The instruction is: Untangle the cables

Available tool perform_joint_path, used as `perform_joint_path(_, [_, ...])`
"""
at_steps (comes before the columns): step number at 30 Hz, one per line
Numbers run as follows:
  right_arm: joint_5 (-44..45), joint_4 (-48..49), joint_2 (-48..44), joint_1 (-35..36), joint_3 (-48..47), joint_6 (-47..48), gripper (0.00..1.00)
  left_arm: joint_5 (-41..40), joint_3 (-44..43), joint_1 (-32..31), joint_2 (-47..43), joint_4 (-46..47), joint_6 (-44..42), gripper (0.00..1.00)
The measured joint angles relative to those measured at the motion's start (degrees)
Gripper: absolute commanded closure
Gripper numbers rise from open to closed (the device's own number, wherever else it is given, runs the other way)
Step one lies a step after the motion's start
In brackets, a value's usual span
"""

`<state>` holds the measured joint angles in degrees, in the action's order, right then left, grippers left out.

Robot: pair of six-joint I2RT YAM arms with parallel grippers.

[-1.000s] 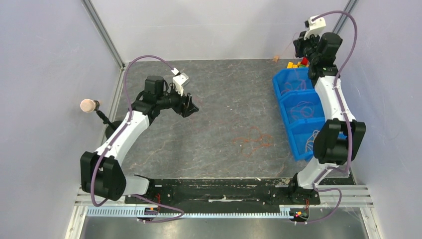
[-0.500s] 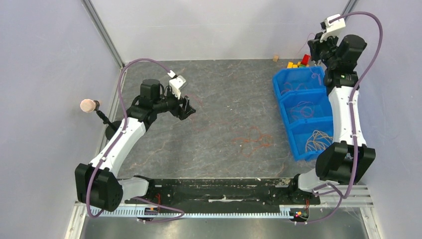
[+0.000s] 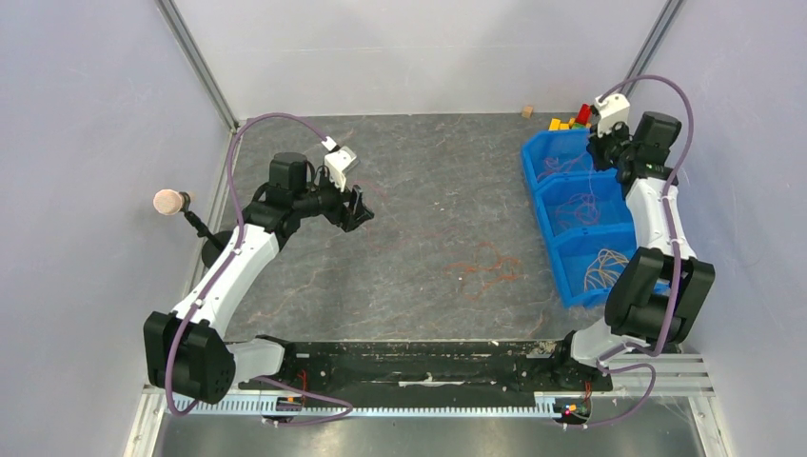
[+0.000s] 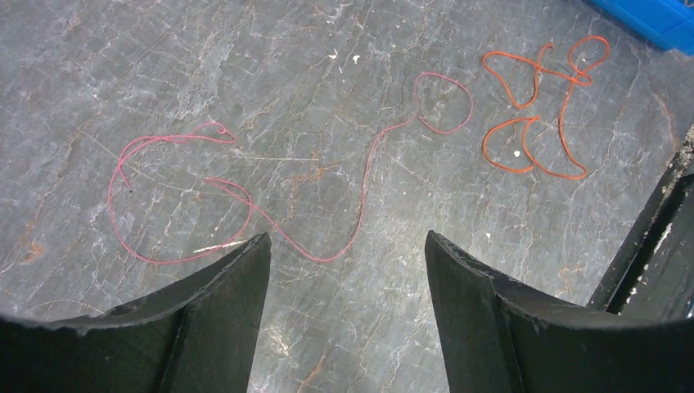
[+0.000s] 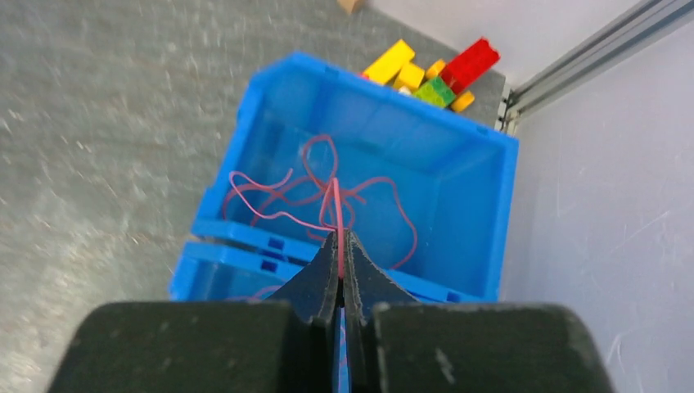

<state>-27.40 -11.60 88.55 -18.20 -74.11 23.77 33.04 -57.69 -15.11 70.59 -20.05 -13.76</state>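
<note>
My right gripper [image 5: 341, 239] is pinched tight on a red cable [image 5: 335, 205], which seems to trail into the blue bin [image 5: 491, 205] at mid-frame, though that view is blurry. My left gripper [image 4: 344, 246] is spread wide, holding nothing, above the table [image 4: 205, 65]. A pink cable [image 4: 362, 196] loops across the middle of the table and an orange cable [image 4: 563, 123] curls at upper right.

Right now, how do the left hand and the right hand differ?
The left hand is open and empty; the right hand is shut on a red cable. The left hand hangs over loose cables on the table; the right hand is above the blue bin. Both are black.
</note>
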Motion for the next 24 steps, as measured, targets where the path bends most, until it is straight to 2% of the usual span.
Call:
perform_joint_path(7, [0.83,-3.76,2.58,-2.56,1.46,15.43,1.00,-0.48,0.00,0.00,0.00,-1.20,-0.70,0.24])
perform_joint_path(17, [-4.22,-12.28,3.80,-14.67,0.24,29.05,1.00,-2.58,0.02,0.00,0.00,-1.88,-0.76,0.24])
perform_joint_path(24, [-9.29,-18.58,1.97,-15.06,1.64,38.14,1.00,-2.99,0.02,0.00,0.00,-2.29,-1.36,0.24])
